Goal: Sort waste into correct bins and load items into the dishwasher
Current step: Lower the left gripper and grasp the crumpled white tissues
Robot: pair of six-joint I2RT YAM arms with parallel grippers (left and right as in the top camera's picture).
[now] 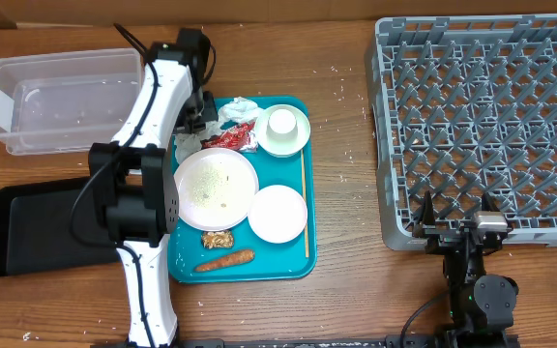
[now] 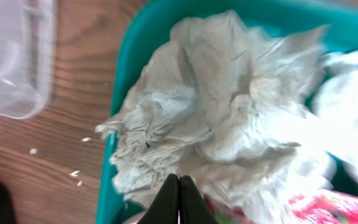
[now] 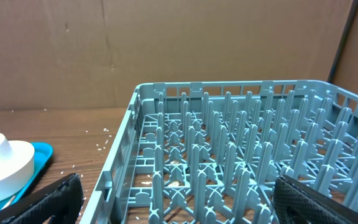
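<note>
Above the tabletop [image 1: 346,300], in the overhead view, shows no waste binned and nothing racked. Finds the crumpled white napkin [image 1: 239,111] at 12 o'clock on the teal tray [image 1: 280,259], the red wrapper [image 1: 232,137] just below it, the white bowl [image 1: 299,144] holding the small white cup [image 1: 281,121] at 1 o'clock, the large white plate [image 1: 248,176] dusted with rice grains [image 1: 211,190] at 9 o'clock, the smaller plate [image 1: 278,214] at 4 o'clock, the thin wooden stick [image 1: 305,203] along the 3 o'clock edge, and the brown lump [image 1: 218,238] and carrot piece [image 1: 225,260] toward 6 o'clock. Puts the clear tub [image 1: 66,97] at the tray's 10 o'clock and the black tray [image 1: 37,227] at 8 o'clock, both bare, and the grey dish rack [image 1: 380,145] at 3 o'clock, without a dish. Places the right end effector [image 1: 455,213] at the rack's 6 o'clock rim. From the left wrist, shows the left end effector [image 2: 179,199] pressed together at the napkin's 6 o'clock edge; cannot tell whether a fold is caught. From the right wrist, shows fingers [image 3: 42,199] spread wide, holding nothing, facing the rack. Judged barely begun: napkin first, all else left.
</note>
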